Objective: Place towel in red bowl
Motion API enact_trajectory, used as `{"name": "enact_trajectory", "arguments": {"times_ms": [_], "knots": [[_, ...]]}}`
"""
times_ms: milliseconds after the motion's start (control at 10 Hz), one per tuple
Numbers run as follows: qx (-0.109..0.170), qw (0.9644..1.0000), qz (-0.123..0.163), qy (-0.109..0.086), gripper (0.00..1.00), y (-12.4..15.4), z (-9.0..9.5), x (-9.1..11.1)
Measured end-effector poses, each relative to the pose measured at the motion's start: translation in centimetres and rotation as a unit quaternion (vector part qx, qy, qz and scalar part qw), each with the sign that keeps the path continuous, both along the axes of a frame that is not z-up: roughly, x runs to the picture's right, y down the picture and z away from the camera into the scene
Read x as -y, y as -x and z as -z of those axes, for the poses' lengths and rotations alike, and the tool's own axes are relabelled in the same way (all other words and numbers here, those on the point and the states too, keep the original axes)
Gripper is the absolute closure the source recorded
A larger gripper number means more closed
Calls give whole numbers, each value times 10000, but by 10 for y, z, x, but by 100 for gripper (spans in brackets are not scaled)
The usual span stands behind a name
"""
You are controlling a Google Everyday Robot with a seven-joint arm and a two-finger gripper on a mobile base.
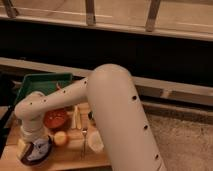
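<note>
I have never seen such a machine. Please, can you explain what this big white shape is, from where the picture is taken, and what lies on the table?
The big white shape is a robot's single arm. The camera looks down along it; where it is mounted is not known. The arm bends left, and its gripper hangs low over a dark bowl with something pale inside, perhaps the towel. On the wooden table there is also a red bowl, and behind it a green tray. Nothing seems held.
</note>
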State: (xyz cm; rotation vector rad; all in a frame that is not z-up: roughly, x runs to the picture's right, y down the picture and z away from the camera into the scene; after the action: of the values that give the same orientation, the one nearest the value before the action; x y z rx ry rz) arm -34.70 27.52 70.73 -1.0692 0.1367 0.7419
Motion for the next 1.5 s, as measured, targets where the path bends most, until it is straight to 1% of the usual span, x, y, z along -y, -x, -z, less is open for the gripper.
{"name": "enact_trajectory", "arguments": {"times_ms": [200, 400, 500, 700, 900, 1000, 1200, 1300, 1500], "knots": [[33, 10000, -6, -47, 20, 8, -4, -3], [109, 9999, 24, -28, 20, 19, -6, -11], [125, 9999, 24, -9, 24, 22, -7, -15], [147, 9999, 25, 15, 44, 26, -10, -22], [156, 9999, 22, 6, 64, 27, -9, -23], [163, 9999, 7, -33, 75, 26, -6, -20], [182, 9997, -9, -140, 94, 23, 7, -8], [194, 9996, -2, -197, 99, 23, 15, 0], [259, 9992, 30, -309, 100, 21, 29, 14]]}}
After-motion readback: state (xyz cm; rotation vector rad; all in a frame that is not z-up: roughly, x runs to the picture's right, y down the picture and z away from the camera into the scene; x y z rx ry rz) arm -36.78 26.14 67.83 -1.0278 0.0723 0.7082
